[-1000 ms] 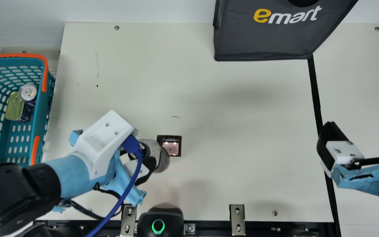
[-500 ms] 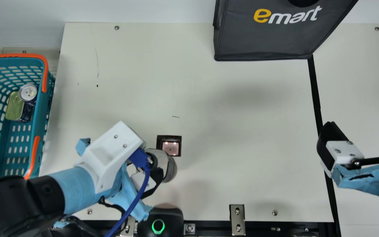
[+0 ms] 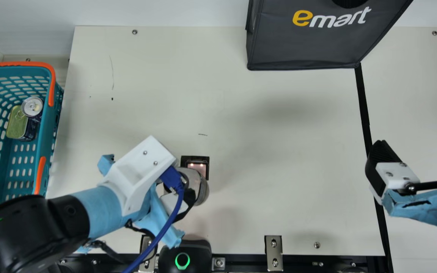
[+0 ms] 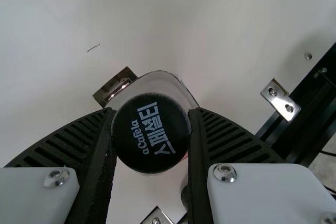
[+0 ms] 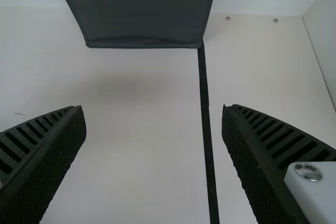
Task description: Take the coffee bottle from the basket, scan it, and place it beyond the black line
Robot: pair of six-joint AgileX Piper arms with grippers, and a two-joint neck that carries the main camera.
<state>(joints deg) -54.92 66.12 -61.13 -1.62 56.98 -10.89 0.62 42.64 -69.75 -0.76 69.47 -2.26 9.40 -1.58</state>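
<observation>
My left gripper (image 3: 176, 189) is shut on the coffee bottle (image 3: 202, 189), whose base overlaps the lower part of the scanner window (image 3: 197, 167) in the main view. In the left wrist view the bottle's black cap (image 4: 151, 134) sits between the two pads of the left gripper (image 4: 152, 135), with the scanner window (image 4: 116, 87) beside the bottle. At the right, my right gripper (image 3: 415, 149) stands open near the black line (image 3: 363, 106); in the right wrist view the right gripper (image 5: 154, 124) has the black line (image 5: 206, 114) showing between its spread fingers.
A teal basket (image 3: 47, 132) with orange handles, at the left, holds a can (image 3: 32, 106) and a flat tin (image 3: 16, 123). A dark bag (image 3: 305, 45) stands at the back. At the front edge are a black device (image 3: 185, 254) with a green ring and metal brackets (image 3: 273, 250).
My left gripper has moved right and slightly toward the front edge with the bottle, which now covers part of the scanner window. The right arm has kept still.
</observation>
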